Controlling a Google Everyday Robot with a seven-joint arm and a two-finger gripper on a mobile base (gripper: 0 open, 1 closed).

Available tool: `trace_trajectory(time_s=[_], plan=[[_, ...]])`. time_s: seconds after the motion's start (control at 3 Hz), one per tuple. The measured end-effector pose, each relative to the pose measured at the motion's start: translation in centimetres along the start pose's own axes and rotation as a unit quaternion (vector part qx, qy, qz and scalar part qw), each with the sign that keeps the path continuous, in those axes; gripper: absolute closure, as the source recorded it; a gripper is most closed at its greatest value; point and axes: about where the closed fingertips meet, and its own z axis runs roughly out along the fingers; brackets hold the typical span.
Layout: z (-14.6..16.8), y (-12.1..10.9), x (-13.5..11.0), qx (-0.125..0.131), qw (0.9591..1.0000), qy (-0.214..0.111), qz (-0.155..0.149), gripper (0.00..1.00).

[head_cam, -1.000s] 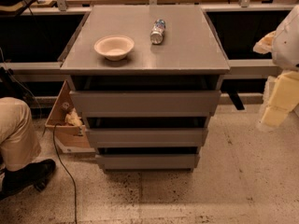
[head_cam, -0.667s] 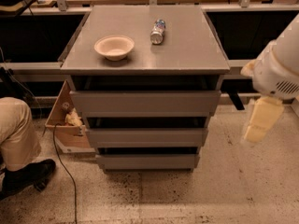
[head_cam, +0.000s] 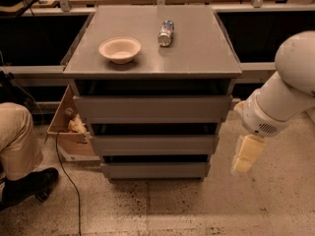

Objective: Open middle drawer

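Observation:
A grey cabinet with three drawers stands in the middle of the camera view. The middle drawer (head_cam: 153, 144) is shut, its front flush between the top drawer (head_cam: 152, 109) and the bottom drawer (head_cam: 155, 170). My gripper (head_cam: 244, 159) hangs at the right of the cabinet, level with the middle and bottom drawers and apart from them. My white arm (head_cam: 283, 95) comes in from the right edge.
On the cabinet top (head_cam: 197, 48) sit a white bowl (head_cam: 120, 49) and a can lying on its side (head_cam: 166, 33). A cardboard box (head_cam: 69, 127) with clutter stands at the cabinet's left. A person's leg and shoe (head_cam: 19, 156) are at the far left. Speckled floor lies in front.
My arm has swung in from the right edge towards the cabinet, and the gripper has dropped lower and moved left. The drawers have not moved.

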Motion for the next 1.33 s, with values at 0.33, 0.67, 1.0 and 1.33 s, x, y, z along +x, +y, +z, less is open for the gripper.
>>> trace_trajectory(time_s=[0.33,0.67,1.0,1.33], plan=[[4.6,0.8,-0.1,-0.013,0.9997,-0.022,-0.002,0.00],[4.4,1.2,-0.2,-0.007,0.9997,-0.025,0.001,0.00],[8.1,1.6,-0.4,-0.028,0.9988,-0.034,0.021,0.00],[14.7,1.6,-0.6,-0.066,0.9950,-0.053,0.054,0.00]])
